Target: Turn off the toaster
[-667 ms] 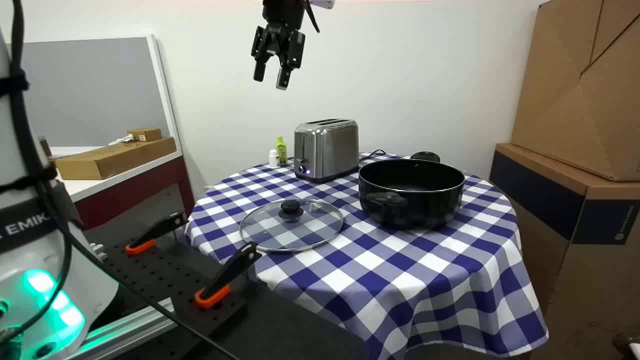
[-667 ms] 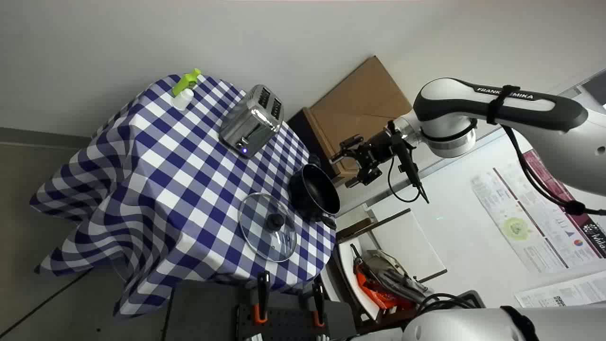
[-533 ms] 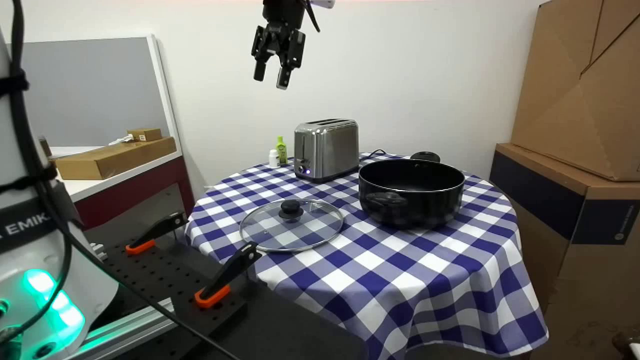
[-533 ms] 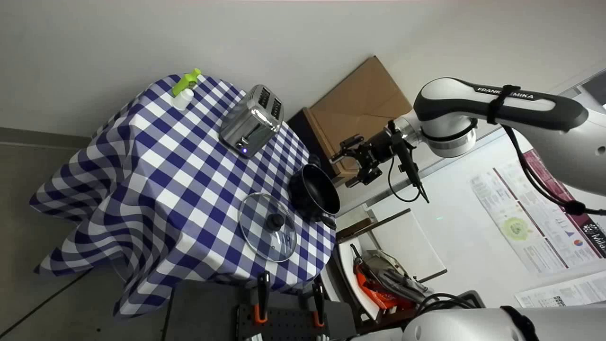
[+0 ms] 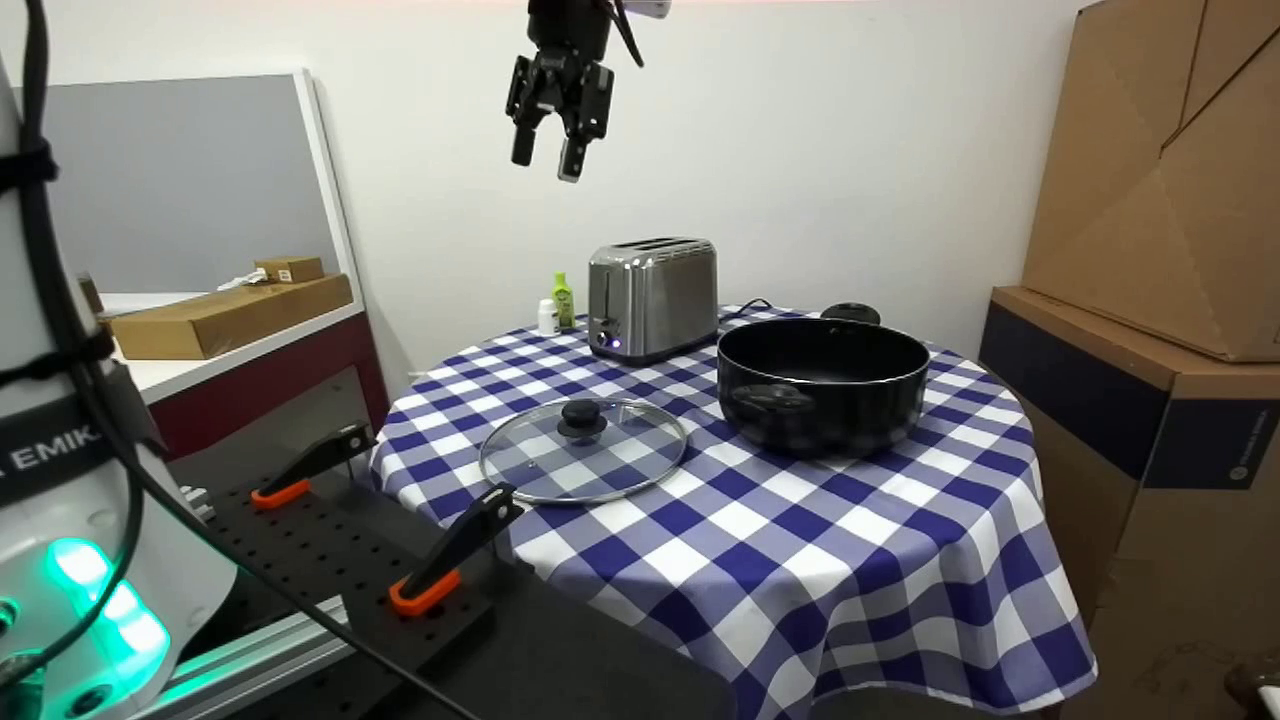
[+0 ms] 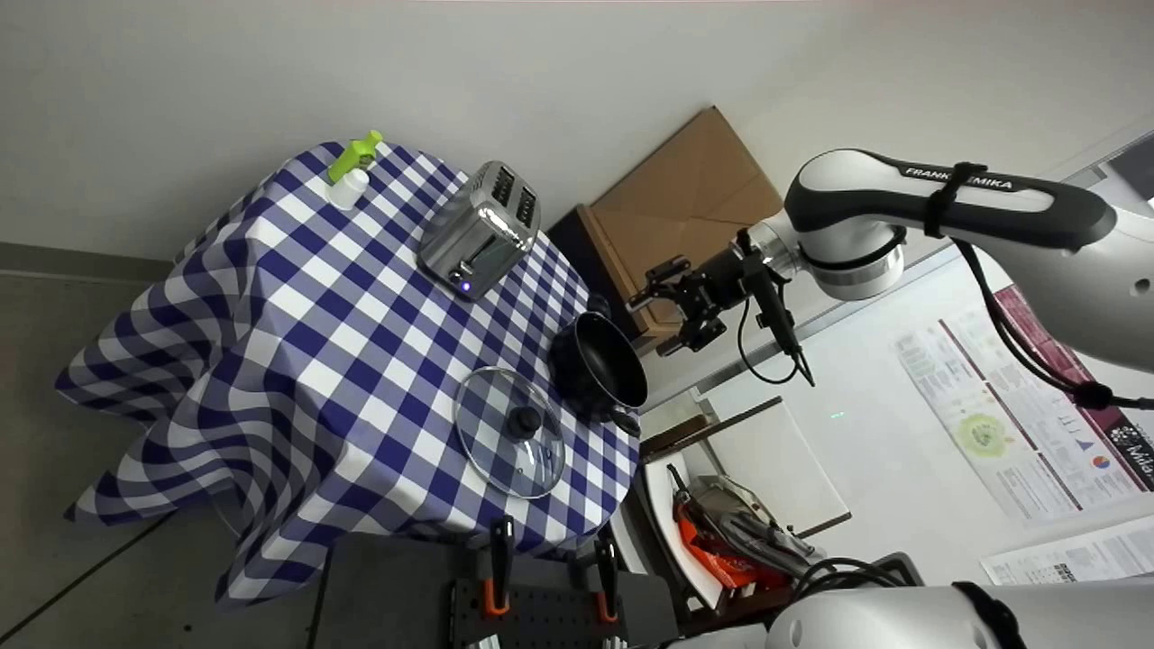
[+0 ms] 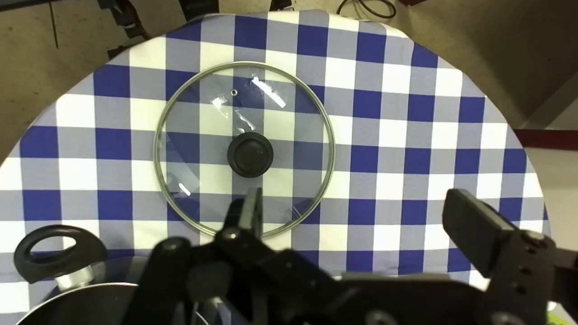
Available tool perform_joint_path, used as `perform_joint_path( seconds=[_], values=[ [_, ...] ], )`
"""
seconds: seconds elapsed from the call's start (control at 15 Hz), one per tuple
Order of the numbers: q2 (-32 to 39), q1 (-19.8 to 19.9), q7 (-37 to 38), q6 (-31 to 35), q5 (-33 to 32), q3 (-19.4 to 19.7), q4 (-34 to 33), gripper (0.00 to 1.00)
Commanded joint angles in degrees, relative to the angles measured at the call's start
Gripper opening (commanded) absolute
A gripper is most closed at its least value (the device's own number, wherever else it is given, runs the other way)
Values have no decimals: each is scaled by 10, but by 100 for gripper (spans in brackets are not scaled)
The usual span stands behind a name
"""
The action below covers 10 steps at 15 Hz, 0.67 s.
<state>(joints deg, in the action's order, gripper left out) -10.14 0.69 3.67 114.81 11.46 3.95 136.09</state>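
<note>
Shifting slightly, the gripper [image 5: 546, 170] is hovering spread in open air, tablecloth edge [image 7: 250, 29] beneath, toaster [image 5: 660, 295] standing lower, well apart.

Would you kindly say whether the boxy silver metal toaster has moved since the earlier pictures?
No; in both exterior views the toaster keeps its place on the blue-and-white checked tablecloth.

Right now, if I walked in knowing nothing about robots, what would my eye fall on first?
Probably the bold blue-and-white checked tablecloth, on which a wide black pot and a see-through lid sit apart. Behind them in an exterior view stands a shiny silver toaster, with a small violet light glowing low on its front. Higher up, the open black end effector hangs in mid-air, touching nothing.
</note>
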Motion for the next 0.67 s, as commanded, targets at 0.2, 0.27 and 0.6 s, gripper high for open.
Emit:
perform_joint_path(
  seconds=[0.2,0.27,0.6],
  values=[
    [66,1,53,268,-78,-35,42,100],
    [84,0,69,309,-97,-40,46,100],
    [208,-23,169,476,-193,-42,19,100]
  ],
)
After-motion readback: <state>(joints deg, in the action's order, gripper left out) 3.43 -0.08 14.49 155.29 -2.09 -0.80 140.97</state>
